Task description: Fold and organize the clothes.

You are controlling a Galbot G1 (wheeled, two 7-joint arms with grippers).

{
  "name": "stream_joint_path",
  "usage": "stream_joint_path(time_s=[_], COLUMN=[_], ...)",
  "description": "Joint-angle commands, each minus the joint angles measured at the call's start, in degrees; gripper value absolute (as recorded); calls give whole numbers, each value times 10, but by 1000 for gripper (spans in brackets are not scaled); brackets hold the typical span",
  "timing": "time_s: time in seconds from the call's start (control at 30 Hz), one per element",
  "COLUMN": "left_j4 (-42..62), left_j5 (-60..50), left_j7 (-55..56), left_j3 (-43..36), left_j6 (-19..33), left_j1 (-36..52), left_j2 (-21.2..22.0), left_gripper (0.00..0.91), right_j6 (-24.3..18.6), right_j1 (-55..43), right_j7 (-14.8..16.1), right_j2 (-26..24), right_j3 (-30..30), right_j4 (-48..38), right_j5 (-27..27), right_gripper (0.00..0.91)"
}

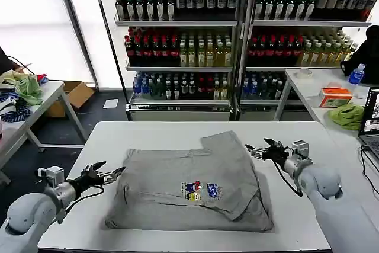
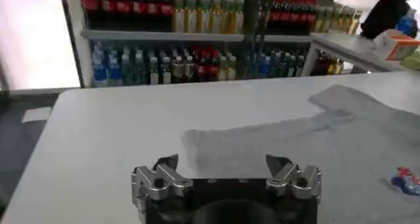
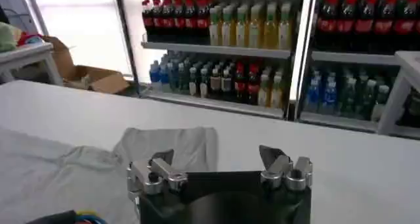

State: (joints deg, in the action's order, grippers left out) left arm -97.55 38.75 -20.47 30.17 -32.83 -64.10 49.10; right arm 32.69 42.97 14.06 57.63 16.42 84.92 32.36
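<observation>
Shirt folded flat on table; left hand, right hand released, flanking it.

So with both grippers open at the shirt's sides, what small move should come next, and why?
Probably the left gripper should ease in and pinch the grey shirt at its near left edge. The shirt lies partly folded on the white table, the print in plain view, but still wide. Both the left and right gripper hover empty beside it, jaws open.
</observation>
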Motion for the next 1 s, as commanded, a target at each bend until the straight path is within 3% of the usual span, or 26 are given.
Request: stream_joint_path(time_s=[0.03, 0.43, 1.0], left_j4=[133, 222, 260], left_j5=[-4, -17, -28], left_j7=[-23, -30, -37], left_j3=[-131, -181, -176], left_j6=[1, 10, 14], left_j1=[163, 239, 248], left_j2=[2, 39, 47], left_gripper=[907, 907, 907], right_j6=[3, -9, -4], right_j1=[-99, -130, -124], right_j7=[26, 35, 34], right_j2=[51, 121, 137], right_j3=[-47, -60, -66], right_j4=[-136, -217, -219], right_j5=[-28, -75, -81], right_gripper=[907, 907, 907])
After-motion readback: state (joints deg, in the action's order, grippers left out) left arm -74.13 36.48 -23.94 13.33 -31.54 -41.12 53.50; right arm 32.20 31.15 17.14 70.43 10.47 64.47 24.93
